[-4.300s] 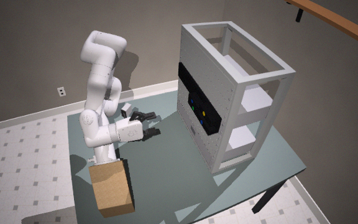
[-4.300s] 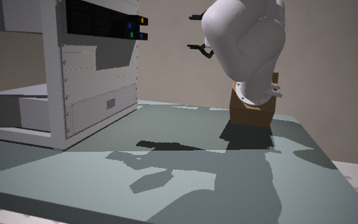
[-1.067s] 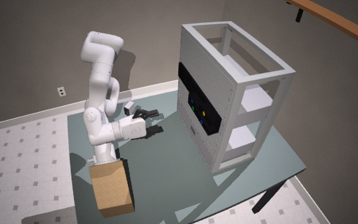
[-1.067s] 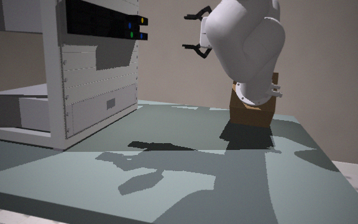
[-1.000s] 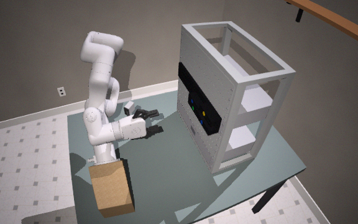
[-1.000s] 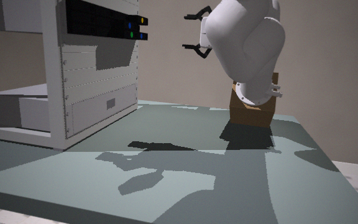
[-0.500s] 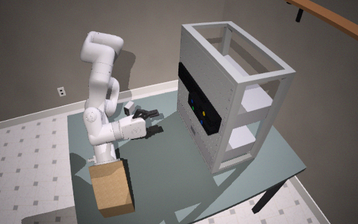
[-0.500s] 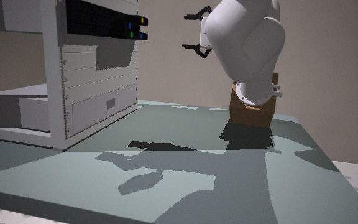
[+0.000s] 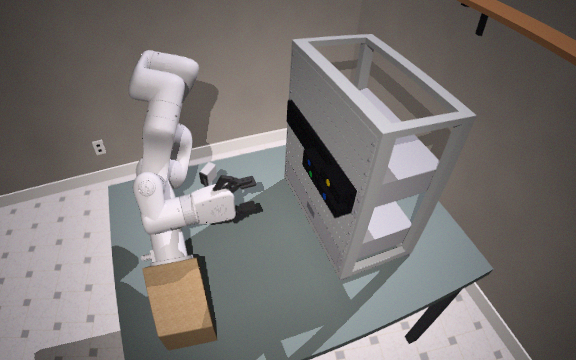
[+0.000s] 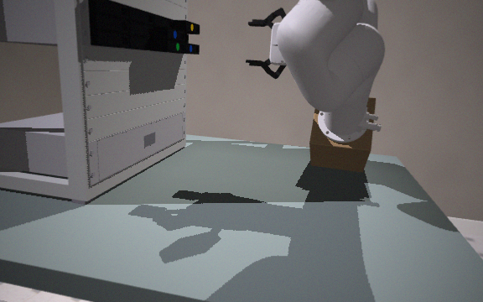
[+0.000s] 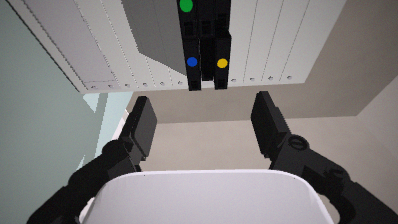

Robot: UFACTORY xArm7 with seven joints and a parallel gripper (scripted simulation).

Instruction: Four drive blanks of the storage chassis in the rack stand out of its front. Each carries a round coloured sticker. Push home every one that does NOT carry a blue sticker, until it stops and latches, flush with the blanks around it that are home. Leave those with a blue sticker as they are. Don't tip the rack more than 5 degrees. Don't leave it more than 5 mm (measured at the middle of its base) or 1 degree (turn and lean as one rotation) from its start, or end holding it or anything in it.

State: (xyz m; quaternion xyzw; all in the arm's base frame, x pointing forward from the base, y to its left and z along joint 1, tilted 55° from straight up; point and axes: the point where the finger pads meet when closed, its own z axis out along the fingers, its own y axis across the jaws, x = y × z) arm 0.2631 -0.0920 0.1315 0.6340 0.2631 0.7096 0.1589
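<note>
"What do we have nearest our base?"

"A brown block (image 9: 183, 305) (image 10: 338, 157) under our arm. Ahead, our gripper (image 9: 256, 194) (image 10: 247, 42) (image 11: 202, 106) is wide open, holding nothing, apart from the rack (image 9: 365, 215) (image 10: 69, 105) (image 11: 260, 40)."

"And our blanks?"

"Yellow-stickered (image 9: 328, 182) (image 10: 192, 28) (image 11: 222, 63) and green-stickered (image 9: 310, 174) (image 10: 178, 46) (image 11: 186, 5) ones protrude from its front, near blue-stickered neighbours (image 9: 324, 196) (image 10: 190, 49) (image 11: 192, 62). Beyond, we see a wall shelf (image 9: 543, 32)."

The arm bends above its base; the end effector (image 9: 236, 183) (image 10: 247, 43) (image 11: 202, 106) hangs level, fingers spread wide
</note>
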